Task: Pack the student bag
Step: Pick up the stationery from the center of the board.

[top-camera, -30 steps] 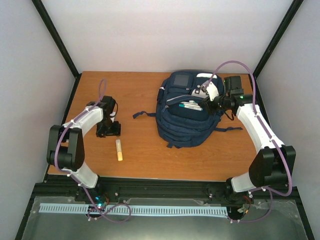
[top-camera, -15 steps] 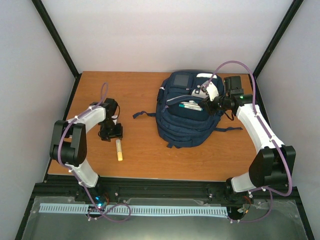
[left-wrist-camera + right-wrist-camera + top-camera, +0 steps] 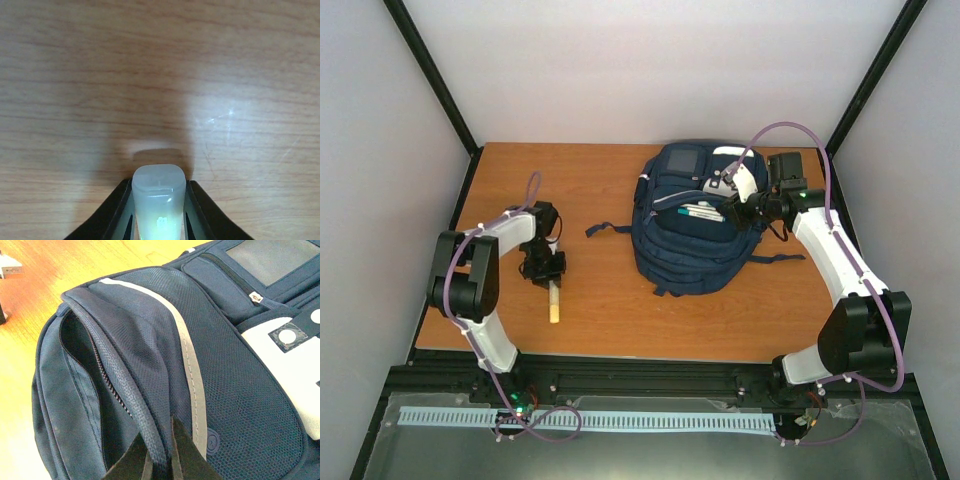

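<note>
The left arm has swung nearer and inward since the earlier frame, bringing the left tool [image 3: 549, 272] from a spot beside the pale yellow tube [image 3: 556, 300] down onto that tube's far end; its fingers, spread wide then, now press against both sides of the whitish cap, with no gap showing in the left wrist view, so I read it as gripping the tube [image 3: 159, 200]; the tube lies flat on the counter [image 3: 610, 180], not yet lifted.

Nothing else differs: the right arm has held its pose, and the right tool [image 3: 748, 204] remains closed on the zip edge [image 3: 125, 390] of the student bag [image 3: 695, 235], holding a compartment mouth open; the bag rests just right of the middle of the counter, well apart from the tube, with white and green items [image 3: 701, 211] showing in an open pocket.

Judging from this, the pick is at its closing stage; the next move probably calls for lifting the tube and carrying it rightwards to the held-open compartment; a grip so near the cap end may let the tube tip.
</note>
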`<state>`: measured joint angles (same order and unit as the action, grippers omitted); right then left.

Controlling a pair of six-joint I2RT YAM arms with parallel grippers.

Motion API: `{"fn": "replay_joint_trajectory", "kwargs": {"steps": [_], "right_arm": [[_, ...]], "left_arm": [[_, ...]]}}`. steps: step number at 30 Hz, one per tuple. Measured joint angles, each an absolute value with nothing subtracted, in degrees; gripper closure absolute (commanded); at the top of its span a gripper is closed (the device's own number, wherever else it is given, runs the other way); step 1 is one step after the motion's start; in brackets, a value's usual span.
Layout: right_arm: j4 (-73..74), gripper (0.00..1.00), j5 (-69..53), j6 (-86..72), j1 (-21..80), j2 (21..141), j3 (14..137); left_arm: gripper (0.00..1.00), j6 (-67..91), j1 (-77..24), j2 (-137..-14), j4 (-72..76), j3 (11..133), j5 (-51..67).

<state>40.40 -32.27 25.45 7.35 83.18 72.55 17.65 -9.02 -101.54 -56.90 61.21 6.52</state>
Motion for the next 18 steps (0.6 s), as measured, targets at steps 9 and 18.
{"fn": "replay_joint_trajectory", "kwargs": {"steps": [9, 18], "right_arm": [[40.27, 0.97, -32.32, 25.43, 7.35, 83.20, 72.42], [40.27, 0.97, -32.45, 25.21, 7.35, 83.53, 72.44]], "left_arm": [[0.79, 15.73, -11.44, -108.25, -58.74, 70.37, 5.19], [0.45, 11.66, -18.65, -114.85, -55.92, 80.40, 2.83]]}}
